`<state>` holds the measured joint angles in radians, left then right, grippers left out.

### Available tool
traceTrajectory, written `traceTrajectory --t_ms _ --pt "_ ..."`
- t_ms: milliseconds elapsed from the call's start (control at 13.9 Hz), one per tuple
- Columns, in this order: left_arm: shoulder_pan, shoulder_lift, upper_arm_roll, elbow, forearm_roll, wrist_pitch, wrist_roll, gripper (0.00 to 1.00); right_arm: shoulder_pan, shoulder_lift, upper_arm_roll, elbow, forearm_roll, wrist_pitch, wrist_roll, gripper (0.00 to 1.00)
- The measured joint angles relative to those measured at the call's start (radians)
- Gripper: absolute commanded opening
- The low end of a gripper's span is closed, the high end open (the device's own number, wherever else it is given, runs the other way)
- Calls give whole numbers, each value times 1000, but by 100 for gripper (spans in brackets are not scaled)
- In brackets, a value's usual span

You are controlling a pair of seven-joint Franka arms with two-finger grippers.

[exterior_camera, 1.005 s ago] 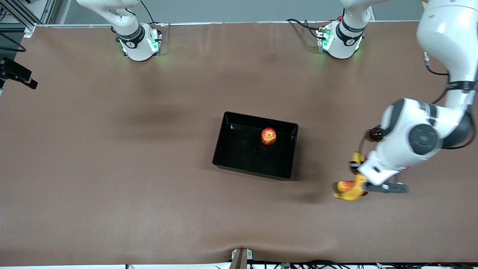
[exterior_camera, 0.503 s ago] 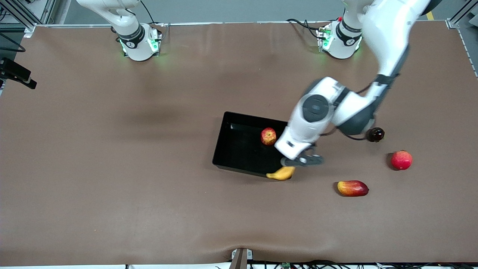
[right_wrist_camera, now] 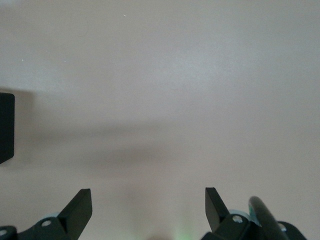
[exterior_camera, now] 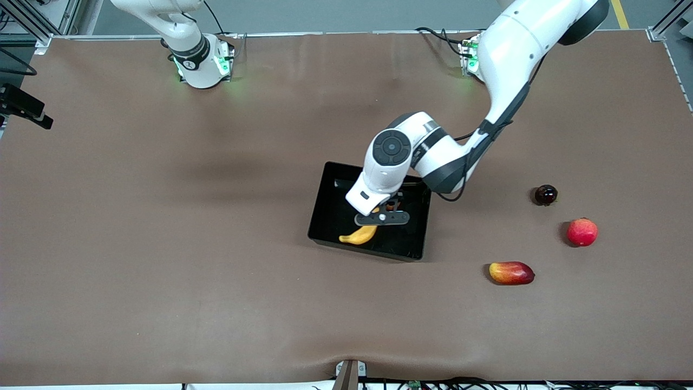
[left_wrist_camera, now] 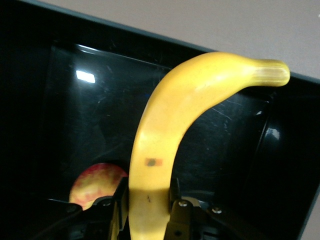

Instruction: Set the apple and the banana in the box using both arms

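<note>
The black box [exterior_camera: 330, 214] sits mid-table. My left gripper [exterior_camera: 381, 218] hangs over it, shut on the yellow banana [exterior_camera: 358, 236], whose free end points down over the box's edge nearest the front camera. In the left wrist view the banana [left_wrist_camera: 170, 125] is pinched between the fingers of the left gripper [left_wrist_camera: 146, 202]. The apple [left_wrist_camera: 95, 182] lies on the box [left_wrist_camera: 65, 100] floor beside the gripper. In the front view the arm hides most of the apple. My right gripper [right_wrist_camera: 148, 202] is open and empty over bare table; it is at the far left edge of the front view.
Toward the left arm's end of the table lie a red-yellow mango-like fruit [exterior_camera: 511, 272], a red-pink round fruit [exterior_camera: 582, 232] and a small dark round fruit [exterior_camera: 546, 194]. A black corner [right_wrist_camera: 6, 127] shows at the edge of the right wrist view.
My left arm has swung from beside the mango-like fruit to over the box, carrying the banana. The apple stays in the box. The right arm has not moved.
</note>
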<state>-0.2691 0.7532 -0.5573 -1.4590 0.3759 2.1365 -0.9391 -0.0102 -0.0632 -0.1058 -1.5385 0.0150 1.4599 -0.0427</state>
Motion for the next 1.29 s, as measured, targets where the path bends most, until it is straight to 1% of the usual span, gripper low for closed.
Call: traceTrajectory --t_ms 287,503,574,646,718,790,1005,1077,1221,1292 --pt "-134 29 112 8 0 44 -50 0 0 0 0 0 0 0 0 100" --pt "-193 76 153 10 0 108 -67 0 0 0 0 0 0 0 0 100" --pt "-207 95 164 10 0 121 -72 12 -1 0 -1 0 0 0 0 100" --pt "-219 109 176 11 0 129 -78 37 -1 0 -1 0 0 0 0 100" --pt "-226 117 183 13 0 134 -80 79 -1 0 -1 0 0 0 0 100" --pt "-228 115 186 19 0 134 -80 100 -1 1 -1 0 0 0 0 100" --pt "-226 107 214 43 1 135 -80 100 -1 1 -2 0 0 0 0 100" --pt "-220 88 222 56 1 126 -79 100 -1 1 -2 0 0 0 0 100" --pt "-173 6 235 78 1 51 -79 100 -2 1 -3 0 0 0 0 100" --pt "-123 -53 231 83 0 13 -73 100 -2 1 -3 0 0 0 0 100"
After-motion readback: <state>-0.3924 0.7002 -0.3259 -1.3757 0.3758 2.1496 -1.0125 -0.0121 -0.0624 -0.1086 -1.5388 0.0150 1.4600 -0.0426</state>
